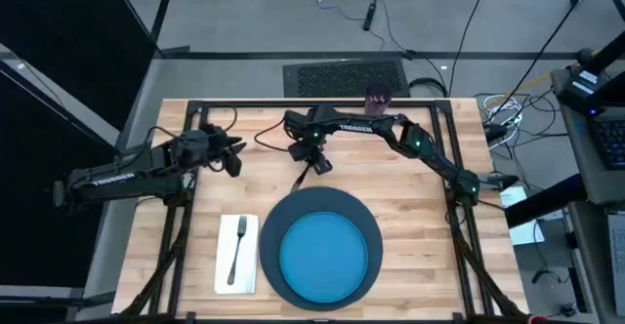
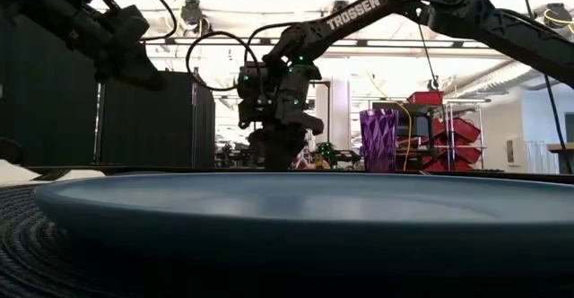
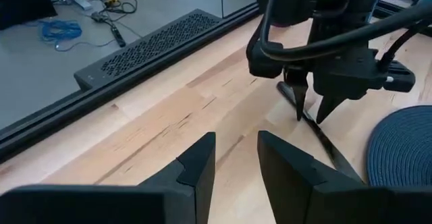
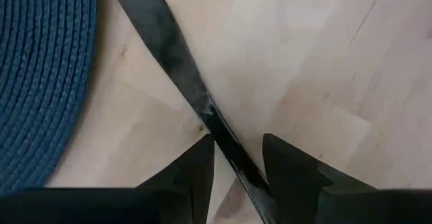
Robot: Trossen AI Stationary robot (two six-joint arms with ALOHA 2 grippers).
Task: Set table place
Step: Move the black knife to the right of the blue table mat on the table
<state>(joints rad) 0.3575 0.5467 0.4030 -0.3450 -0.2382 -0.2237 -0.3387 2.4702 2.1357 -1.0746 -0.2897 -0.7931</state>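
Observation:
A large dark navy disc [image 1: 322, 205] lies at the near middle of the table [image 1: 410, 182], with a bright blue plate [image 1: 323, 256] on it. Left of it a white napkin [image 1: 248, 256] carries a metal fork [image 1: 234, 250]. A small purple cup [image 1: 377, 100] stands at the far edge. A dark knife [image 1: 305, 179] lies flat on the wood just beyond the disc. My right gripper [image 1: 314, 161] is open, pointing down over the knife's far end, a finger on each side. My left gripper [image 1: 234, 158] hovers open and holds nothing, at the table's left. My right gripper [image 4: 236, 158] comes from above with its two fingers straddling the knife's far end [image 4: 226, 143], across its length. One fingertip [image 4: 206, 150] is right beside the knife's edge; whether it touches, I cannot tell. The knife lies flat on the table.
Bare wood lies between the two grippers and to the right of the disc. Black frame bars [image 1: 322, 102] run along the table's far edge and down both sides. Beyond the far edge, a floor grille [image 1: 344, 75] and cables lie on the floor.

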